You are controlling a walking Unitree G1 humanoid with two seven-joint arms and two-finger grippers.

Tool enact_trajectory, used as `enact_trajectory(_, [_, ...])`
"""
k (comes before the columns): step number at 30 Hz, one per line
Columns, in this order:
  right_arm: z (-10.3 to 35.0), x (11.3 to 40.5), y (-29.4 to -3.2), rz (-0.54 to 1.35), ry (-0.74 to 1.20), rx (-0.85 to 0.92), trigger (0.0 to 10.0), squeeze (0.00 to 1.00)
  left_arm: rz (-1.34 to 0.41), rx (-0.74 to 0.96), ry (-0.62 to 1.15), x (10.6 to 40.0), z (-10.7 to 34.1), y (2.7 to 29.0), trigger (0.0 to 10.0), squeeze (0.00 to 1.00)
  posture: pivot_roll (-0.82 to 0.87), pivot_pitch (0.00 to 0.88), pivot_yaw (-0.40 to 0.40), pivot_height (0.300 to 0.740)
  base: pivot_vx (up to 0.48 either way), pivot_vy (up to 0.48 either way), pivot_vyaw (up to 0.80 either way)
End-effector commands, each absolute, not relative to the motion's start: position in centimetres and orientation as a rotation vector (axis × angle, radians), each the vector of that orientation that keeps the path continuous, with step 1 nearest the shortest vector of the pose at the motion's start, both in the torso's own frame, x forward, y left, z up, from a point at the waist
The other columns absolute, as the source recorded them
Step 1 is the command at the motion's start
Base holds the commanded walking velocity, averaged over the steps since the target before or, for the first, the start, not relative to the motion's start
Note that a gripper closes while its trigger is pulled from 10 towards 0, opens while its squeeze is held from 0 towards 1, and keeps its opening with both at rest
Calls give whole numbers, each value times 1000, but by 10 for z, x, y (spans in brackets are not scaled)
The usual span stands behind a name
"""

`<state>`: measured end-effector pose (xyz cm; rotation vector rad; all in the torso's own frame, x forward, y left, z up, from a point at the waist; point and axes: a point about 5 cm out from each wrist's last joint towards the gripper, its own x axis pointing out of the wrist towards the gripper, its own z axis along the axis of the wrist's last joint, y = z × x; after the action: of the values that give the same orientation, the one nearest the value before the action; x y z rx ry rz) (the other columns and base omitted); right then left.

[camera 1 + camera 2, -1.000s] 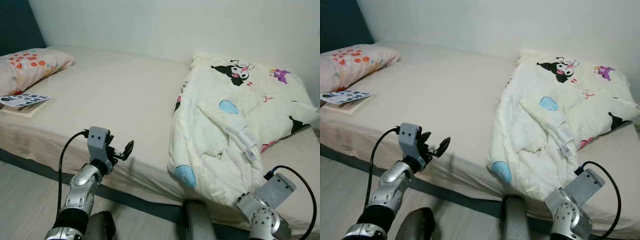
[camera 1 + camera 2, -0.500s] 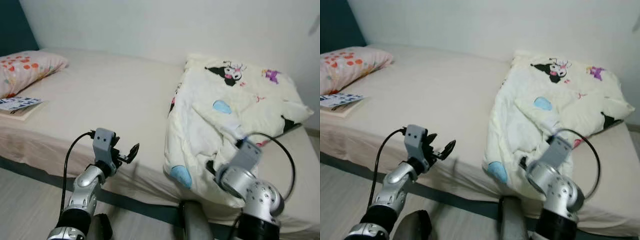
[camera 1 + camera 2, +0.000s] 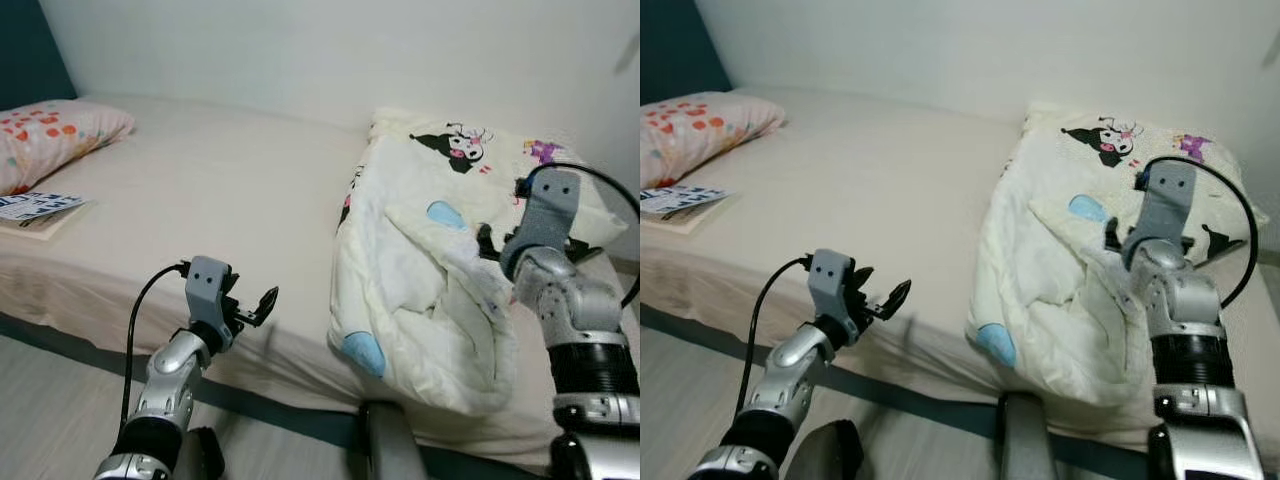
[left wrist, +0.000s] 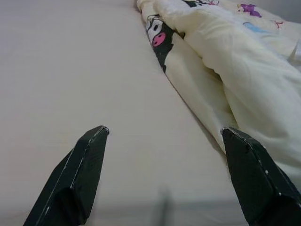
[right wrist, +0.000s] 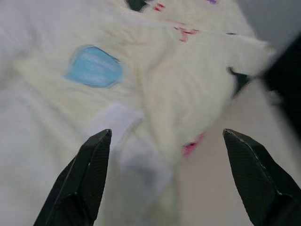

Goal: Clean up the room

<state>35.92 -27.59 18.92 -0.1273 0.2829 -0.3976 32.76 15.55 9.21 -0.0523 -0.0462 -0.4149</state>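
I see my right gripper [image 5: 164, 179] spread wide, empty, above the crumpled cream cartoon-print quilt [image 3: 450, 240]; left gripper [image 4: 162, 183] wide open, empty, over the beige bed [image 3: 220, 190].

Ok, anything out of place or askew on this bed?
Yes. The quilt lies crumpled in a heap on the bed's right half, one edge drooping over the side. A book sits at the bed's edge beside the pillow. The right hand, open, hovers over the quilt.
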Motion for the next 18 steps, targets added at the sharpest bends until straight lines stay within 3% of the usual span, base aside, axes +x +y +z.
enact_trajectory(1, [178, 363, -283, -370, 269, -198, 10000, 0, -422, -65, -34, 324, 89, 153, 10000, 0, -33, 115, -26, 501, 0, 0, 0])
enact_trajectory(7, [170, 371, -282, -207, 201, -224, 10000, 0, -382, -66, -26, 323, 92, 164, 10000, 0, -7, 161, -12, 501, 0, 0, 0])
enact_trajectory(14, [163, 372, -288, -196, 234, -272, 10000, 0, -379, -44, -15, 311, 91, 175, 10000, 0, 23, 221, 9, 501, 0, 0, 0])
enact_trajectory(16, [158, 371, -290, -193, 272, -366, 10000, 0, -384, -35, -8, 301, 93, 180, 10000, 0, 56, 283, 27, 501, 0, 0, 0])
enact_trajectory(18, [158, 371, -292, -188, 282, -409, 10000, 0, -386, -33, -5, 296, 94, 182, 10000, 0, 60, 291, 29, 501, 0, 0, 0])
